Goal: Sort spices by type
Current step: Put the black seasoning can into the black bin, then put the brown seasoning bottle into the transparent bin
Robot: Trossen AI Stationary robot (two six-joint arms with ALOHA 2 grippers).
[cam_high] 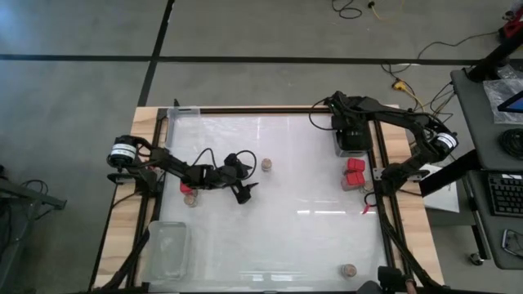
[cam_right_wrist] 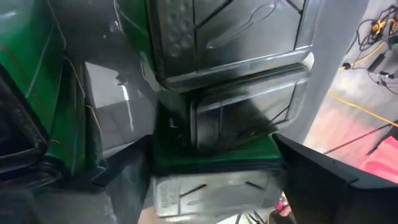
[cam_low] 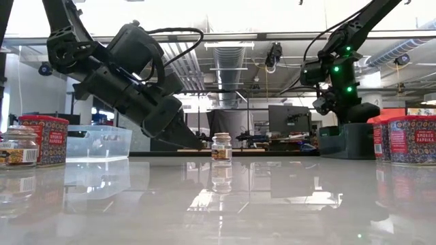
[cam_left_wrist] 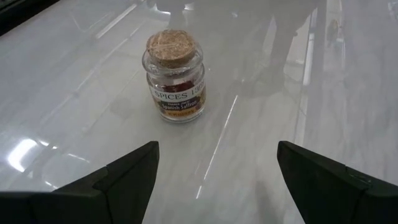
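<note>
Left gripper (cam_high: 248,193): fingers apart, empty, low over the table, pointed at a cork-topped jar (cam_left_wrist: 175,76) standing just ahead.
Right gripper (cam_right_wrist: 211,168): fingers apart, at the black boxes (cam_high: 353,140) by the table's right edge.
Red tins (cam_high: 355,173): beside those boxes.

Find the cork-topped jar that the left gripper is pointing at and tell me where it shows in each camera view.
High view: cork-topped jar sits left of table centre, just beyond the open left gripper.
Low view: centre of picture, on the glossy table, right of that gripper.
Left wrist view: upper middle, ahead of the two fingers, label reading Spanish Saffron.
Right wrist view: not in it.
Shared landmark: the left gripper's dark fingers.
</note>
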